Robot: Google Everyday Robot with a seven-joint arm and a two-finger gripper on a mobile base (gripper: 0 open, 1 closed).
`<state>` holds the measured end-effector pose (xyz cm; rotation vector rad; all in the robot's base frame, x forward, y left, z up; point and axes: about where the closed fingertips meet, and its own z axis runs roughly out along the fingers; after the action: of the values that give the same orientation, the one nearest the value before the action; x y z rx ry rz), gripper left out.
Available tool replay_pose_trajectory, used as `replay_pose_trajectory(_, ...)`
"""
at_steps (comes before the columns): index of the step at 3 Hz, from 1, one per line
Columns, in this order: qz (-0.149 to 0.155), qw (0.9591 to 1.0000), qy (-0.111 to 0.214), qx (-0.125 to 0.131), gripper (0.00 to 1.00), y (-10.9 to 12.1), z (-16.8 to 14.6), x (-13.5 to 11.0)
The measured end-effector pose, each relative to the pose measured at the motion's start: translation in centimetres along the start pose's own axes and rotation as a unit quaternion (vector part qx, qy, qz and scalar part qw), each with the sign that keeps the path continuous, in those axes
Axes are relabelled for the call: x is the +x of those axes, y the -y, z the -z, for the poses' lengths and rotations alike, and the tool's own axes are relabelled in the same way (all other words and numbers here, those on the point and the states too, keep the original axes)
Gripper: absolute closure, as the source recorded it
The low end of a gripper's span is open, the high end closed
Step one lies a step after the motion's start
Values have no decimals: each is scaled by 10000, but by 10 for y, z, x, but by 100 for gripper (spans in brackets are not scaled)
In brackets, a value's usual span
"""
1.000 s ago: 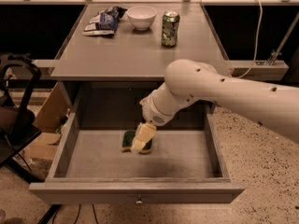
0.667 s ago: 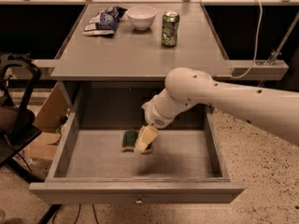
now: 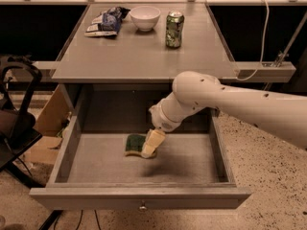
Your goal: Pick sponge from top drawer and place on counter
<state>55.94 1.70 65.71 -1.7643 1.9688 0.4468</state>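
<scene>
The top drawer [image 3: 91, 198] is standing pulled out nearest the camera, its small knob [image 3: 142, 206] showing on the front panel. The sponge [image 3: 135, 144] is lying on the drawer's grey floor, a little toward 9 o'clock from the middle, green top up with a sliver of yellow showing underneath. The tool [image 3: 150, 147] is in the air in front of the sponge's 3 o'clock edge and covering that end. The tool is not gripping the sponge, but how wide it is standing cannot be told, since its pale tip is reading as one shape. The white arm [image 3: 230, 99] is entering from 3 o'clock, its far part cut off by the frame edge and hiding the drawer's back right corner. Beyond, on the worktop [image 3: 134, 56], a green can [image 3: 174, 29] is standing upright, with a white bowl [image 3: 145, 17] at its 9 o'clock and a blue-and-white packet [image 3: 106, 22] farther toward 9 o'clock.
</scene>
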Motion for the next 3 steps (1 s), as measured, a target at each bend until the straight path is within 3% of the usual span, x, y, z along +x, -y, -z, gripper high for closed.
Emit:
replay_pose_trajectory(2,54,9998,-147,-122,0,-12,-34,27)
replay_pose_trajectory(3,155,9995,-87,-259,0,-19,-60,27)
